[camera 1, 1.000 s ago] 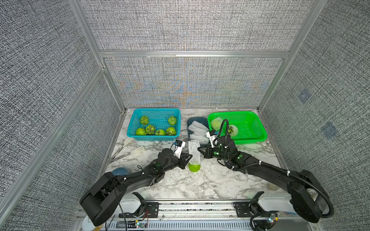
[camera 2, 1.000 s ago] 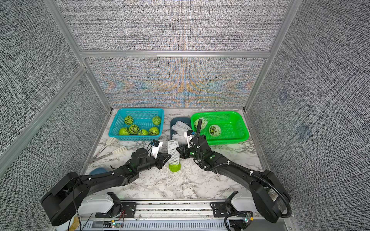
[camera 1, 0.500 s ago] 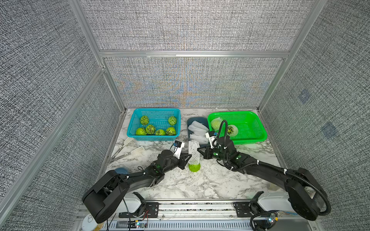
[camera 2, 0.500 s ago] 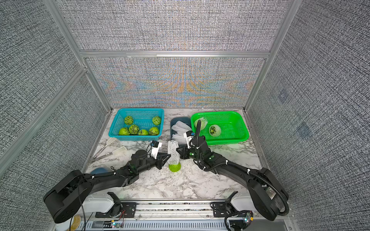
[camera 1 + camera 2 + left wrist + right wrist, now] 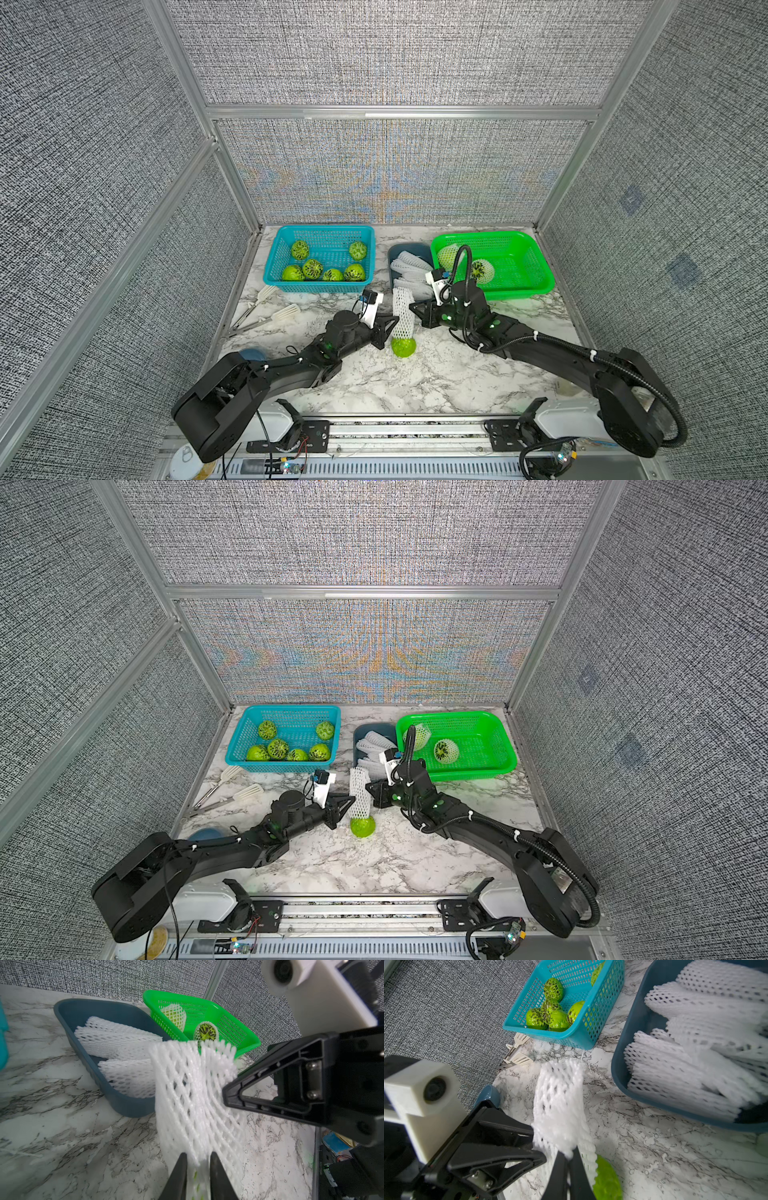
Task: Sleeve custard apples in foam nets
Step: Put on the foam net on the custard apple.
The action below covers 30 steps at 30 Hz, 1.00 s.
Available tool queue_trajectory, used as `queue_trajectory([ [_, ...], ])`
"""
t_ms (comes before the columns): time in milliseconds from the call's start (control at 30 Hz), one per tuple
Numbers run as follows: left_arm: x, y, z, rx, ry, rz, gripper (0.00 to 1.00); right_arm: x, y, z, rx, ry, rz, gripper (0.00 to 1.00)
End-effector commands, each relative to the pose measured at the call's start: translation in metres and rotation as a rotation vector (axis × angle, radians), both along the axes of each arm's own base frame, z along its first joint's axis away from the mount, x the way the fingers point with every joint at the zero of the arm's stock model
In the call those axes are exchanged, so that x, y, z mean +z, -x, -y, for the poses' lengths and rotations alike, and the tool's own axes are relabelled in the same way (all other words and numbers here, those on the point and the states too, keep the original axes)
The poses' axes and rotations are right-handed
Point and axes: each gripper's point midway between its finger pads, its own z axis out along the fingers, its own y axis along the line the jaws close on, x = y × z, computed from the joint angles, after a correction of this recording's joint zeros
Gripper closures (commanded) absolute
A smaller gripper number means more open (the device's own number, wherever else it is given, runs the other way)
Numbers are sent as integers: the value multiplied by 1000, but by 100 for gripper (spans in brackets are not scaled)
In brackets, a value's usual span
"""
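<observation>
My left fingers (image 5: 178,1178) and right fingers (image 5: 557,1176) are clamped on opposite sides of the foam net (image 5: 402,309), which stands roughly upright mid-surface (image 5: 415,382). The custard apple (image 5: 403,347) pokes out below both, so I'd pull down along the net's length.

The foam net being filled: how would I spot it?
On the marble table, in front of the dark blue tray of flat nets, one foam net is pinched between the left hand and right hand. Unlike those, it has a custard apple poking out.
</observation>
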Motion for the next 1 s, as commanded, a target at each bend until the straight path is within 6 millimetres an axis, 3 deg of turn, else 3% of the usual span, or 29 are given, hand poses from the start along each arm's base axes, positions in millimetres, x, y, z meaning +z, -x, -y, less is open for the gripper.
queue_trajectory([
  [0, 3, -3, 3, -9, -7, 33, 77, -1, -4, 3, -15, 24, 16, 100],
  [967, -35, 21, -7, -31, -52, -57, 78, -33, 28, 6, 6, 56, -34, 100],
])
